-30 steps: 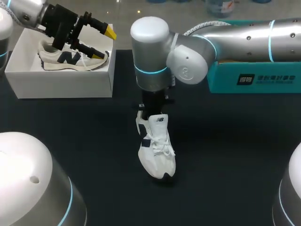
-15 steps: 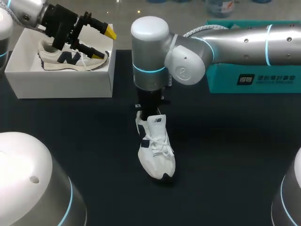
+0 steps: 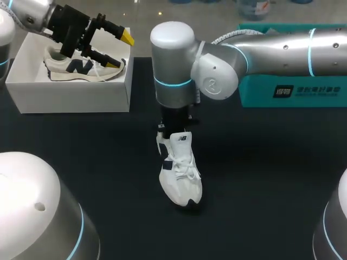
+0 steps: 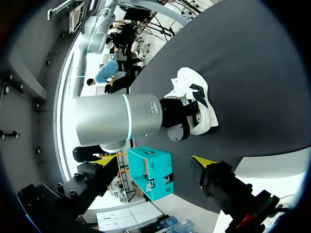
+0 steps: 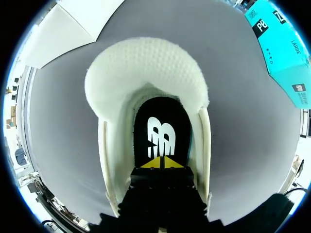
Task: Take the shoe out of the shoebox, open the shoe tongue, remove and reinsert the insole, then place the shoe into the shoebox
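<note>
Our right end effector [image 5: 162, 162] hangs straight down into the heel opening of the white shoe [image 3: 181, 173], its two yellow tips pressed together over the black insole [image 5: 163, 133], forward of its heel end. We cannot tell whether the tips pinch the insole's edge. The shoe stands upright in the middle of the dark surface [image 3: 260, 179]. Its long axis runs away from us, with the heel at the far end under the end effector and the toe pointing back toward us. The lifted tongue [image 5: 146, 68] arches just ahead of the tips. Our right arm is far nearer. Our left end effector [image 3: 120, 50] is spread wide and holds nothing. It hovers well apart over the white shoebox [image 3: 76, 100], where a second shoe [image 3: 81, 67] lies.
</note>
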`<state>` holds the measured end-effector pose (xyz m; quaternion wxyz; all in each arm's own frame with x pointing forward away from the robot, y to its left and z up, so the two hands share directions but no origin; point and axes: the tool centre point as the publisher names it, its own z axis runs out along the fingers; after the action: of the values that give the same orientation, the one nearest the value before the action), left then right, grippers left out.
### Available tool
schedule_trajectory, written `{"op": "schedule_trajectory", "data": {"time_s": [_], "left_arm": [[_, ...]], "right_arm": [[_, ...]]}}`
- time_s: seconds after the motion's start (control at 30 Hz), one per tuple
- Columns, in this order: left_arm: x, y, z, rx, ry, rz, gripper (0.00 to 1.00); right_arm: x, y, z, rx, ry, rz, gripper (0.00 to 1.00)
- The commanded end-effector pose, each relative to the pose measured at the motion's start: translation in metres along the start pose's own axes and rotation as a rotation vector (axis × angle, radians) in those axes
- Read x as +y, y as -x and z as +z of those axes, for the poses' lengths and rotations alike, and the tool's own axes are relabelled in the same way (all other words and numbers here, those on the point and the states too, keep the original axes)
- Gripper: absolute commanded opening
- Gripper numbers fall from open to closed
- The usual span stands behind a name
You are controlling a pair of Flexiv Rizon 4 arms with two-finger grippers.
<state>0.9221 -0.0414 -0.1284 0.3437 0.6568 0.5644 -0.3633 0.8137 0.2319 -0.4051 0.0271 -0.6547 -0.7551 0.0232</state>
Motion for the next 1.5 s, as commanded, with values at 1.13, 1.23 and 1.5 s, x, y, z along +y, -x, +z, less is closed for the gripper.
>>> {"op": "schedule_trajectory", "data": {"time_s": [1.13,1.23,1.5], "left_arm": [[-0.001,0.0,0.0,0.003,0.001,0.001,1.0],[-0.001,0.0,0.0,0.003,0.001,0.001,1.0],[-0.001,0.0,0.0,0.003,0.001,0.001,1.0]], "right_arm": [[0.02,0.006,-0.021,-0.049,-0.031,-0.004,0.0],[0.013,0.008,-0.032,-0.046,-0.072,-0.001,0.0],[0.0,0.008,-0.039,-0.003,-0.199,0.001,0.0]]}}
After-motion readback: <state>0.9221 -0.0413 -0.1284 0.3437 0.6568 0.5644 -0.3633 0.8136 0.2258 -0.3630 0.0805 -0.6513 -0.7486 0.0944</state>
